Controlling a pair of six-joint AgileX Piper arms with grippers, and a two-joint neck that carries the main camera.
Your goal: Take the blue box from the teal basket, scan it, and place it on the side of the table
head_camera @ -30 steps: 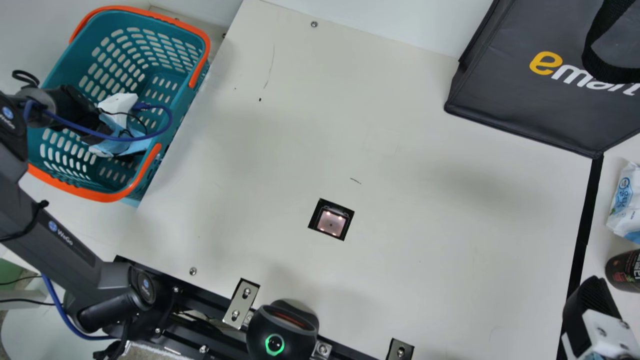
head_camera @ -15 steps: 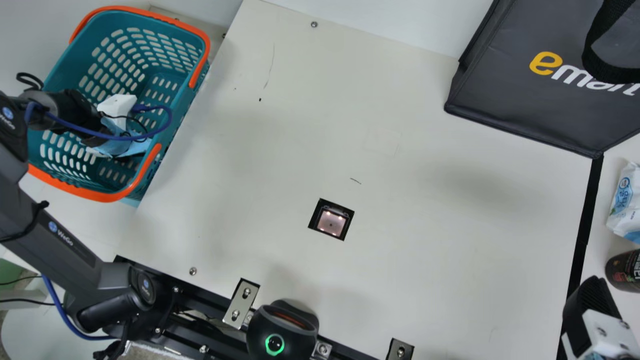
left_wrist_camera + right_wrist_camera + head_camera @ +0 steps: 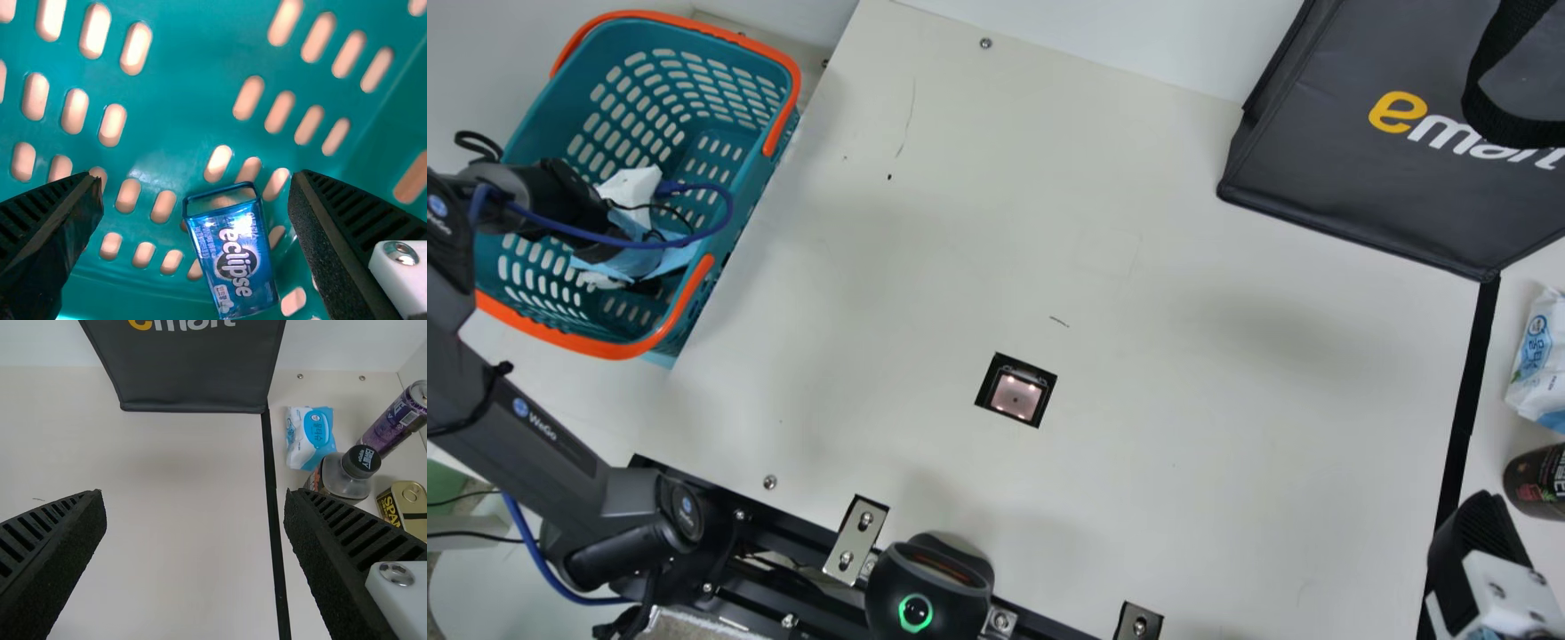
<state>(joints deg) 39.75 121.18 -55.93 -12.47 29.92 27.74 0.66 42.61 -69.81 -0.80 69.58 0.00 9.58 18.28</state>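
Main view half-hides the left claw (image 3: 639,258) down in the teal basket (image 3: 605,349), its fingers standing apart.

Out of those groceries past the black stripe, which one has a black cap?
The see-through bottle. The white-and-blue pack, purple can and gold tin around it have no such cap.

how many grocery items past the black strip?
4: wipes pack and black-capped bottle nearer the strip, purple can and gold tin farther out. Others may be hidden behind them.
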